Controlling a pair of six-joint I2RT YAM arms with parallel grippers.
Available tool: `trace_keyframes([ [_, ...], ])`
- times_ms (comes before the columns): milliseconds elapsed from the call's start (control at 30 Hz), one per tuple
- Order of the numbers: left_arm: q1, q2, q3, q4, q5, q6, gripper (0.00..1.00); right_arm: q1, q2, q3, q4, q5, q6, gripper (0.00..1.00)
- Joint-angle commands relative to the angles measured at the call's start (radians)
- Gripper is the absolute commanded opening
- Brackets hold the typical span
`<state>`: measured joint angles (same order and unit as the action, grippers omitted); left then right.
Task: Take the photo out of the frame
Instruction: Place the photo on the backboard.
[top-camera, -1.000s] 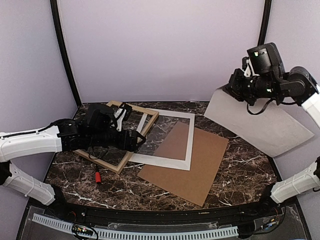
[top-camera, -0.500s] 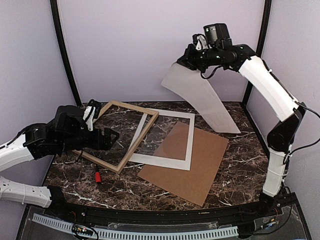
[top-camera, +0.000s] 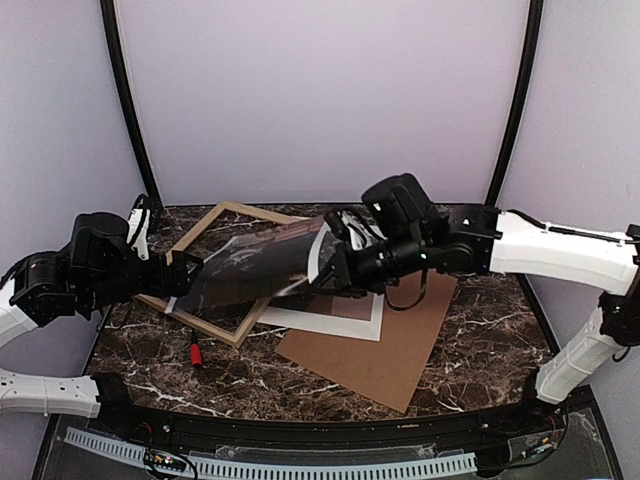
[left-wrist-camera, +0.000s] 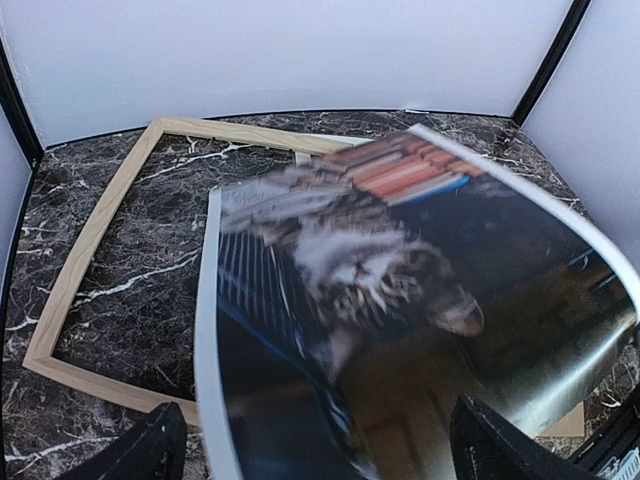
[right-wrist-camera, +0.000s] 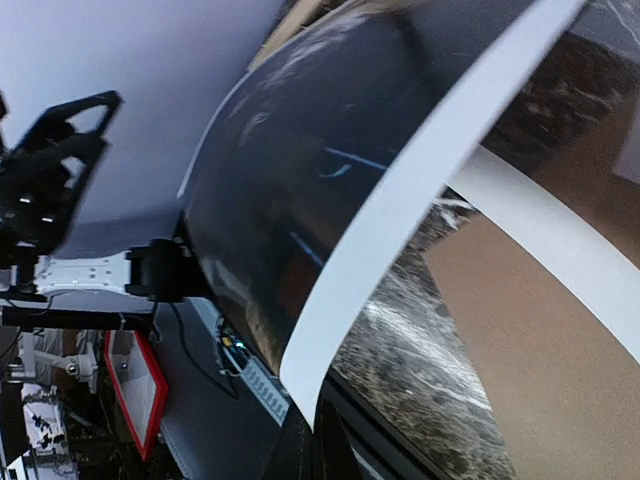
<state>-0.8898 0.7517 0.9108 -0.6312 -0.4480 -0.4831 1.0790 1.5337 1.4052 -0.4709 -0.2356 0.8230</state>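
Count: one photo (top-camera: 255, 268), one frame (left-wrist-camera: 80, 262), one white mat (top-camera: 300, 320), one brown backing board (top-camera: 390, 340), one small red item (top-camera: 196, 353), two grippers. The photo is out of the frame, held bowed and picture-up above the frame's right half. The right gripper (top-camera: 335, 268) is clamped on the photo's margin. The left gripper (top-camera: 183, 280), at the frame's left side, is spread wide and grips nothing. The mat and board lie right of the frame, and the red item lies in front of it. Surface: dark veined marble table (top-camera: 480, 340). Enclosure walls (top-camera: 320, 100): pale lilac.

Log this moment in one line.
right fingers shut on photo | left fingers open | photo out, curled, above frame | frame on table
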Motion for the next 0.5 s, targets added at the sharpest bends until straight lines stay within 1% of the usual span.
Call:
trace_keyframes([
  [0, 0.005, -0.001, 0.046, -0.032, -0.022, 0.011, 0.94, -0.03, -0.156, -0.342, 0.231, 0.072, 0.174, 0.0],
  [33, 0.005, 0.002, 0.048, -0.029, -0.015, 0.013, 0.94, -0.032, -0.17, -0.397, 0.271, 0.079, 0.195, 0.0],
  [100, 0.005, 0.013, 0.054, -0.025, -0.001, 0.018, 0.94, -0.037, -0.172, -0.474, 0.297, 0.099, 0.22, 0.0],
  [200, 0.005, 0.033, 0.049, -0.023, 0.019, 0.017, 0.94, -0.048, -0.137, -0.556, 0.334, 0.103, 0.238, 0.0],
  [333, 0.005, 0.055, 0.034, -0.014, 0.053, 0.009, 0.93, -0.047, -0.095, -0.611, 0.343, 0.077, 0.26, 0.0],
  [467, 0.005, 0.066, 0.021, 0.0, 0.073, 0.0, 0.92, -0.044, -0.131, -0.669, 0.351, 0.024, 0.273, 0.0],
])
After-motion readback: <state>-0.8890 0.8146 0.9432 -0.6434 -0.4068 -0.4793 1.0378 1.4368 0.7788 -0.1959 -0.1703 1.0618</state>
